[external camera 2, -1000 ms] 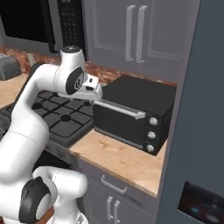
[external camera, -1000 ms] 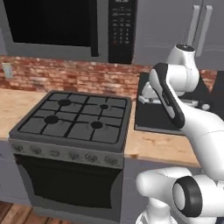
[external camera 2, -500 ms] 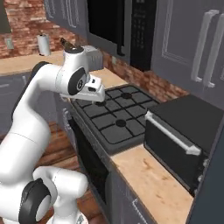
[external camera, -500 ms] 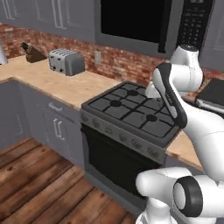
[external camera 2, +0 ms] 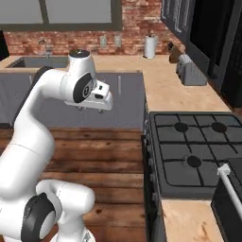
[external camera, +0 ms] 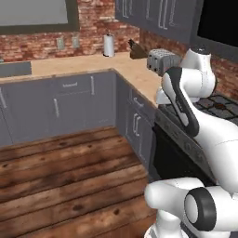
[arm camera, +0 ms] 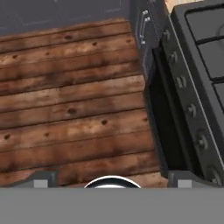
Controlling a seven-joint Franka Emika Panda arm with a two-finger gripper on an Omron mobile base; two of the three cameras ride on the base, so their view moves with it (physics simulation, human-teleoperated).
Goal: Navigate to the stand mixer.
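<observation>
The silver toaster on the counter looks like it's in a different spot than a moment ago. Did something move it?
No. The silver toaster still sits on the counter by the brick wall, left of the stove. The whole picture shifted because the robot's base turned.

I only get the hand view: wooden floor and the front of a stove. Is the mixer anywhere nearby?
Observer: No mixer in my other views. Past the stove a silver toaster stands on the counter.
Operator: What else is on that counter?
Observer: A paper towel roll stands upright in the far corner, against the brick wall.
Operator: And further left?
Observer: A sink with a tap, under a window, in the right base view.
</observation>
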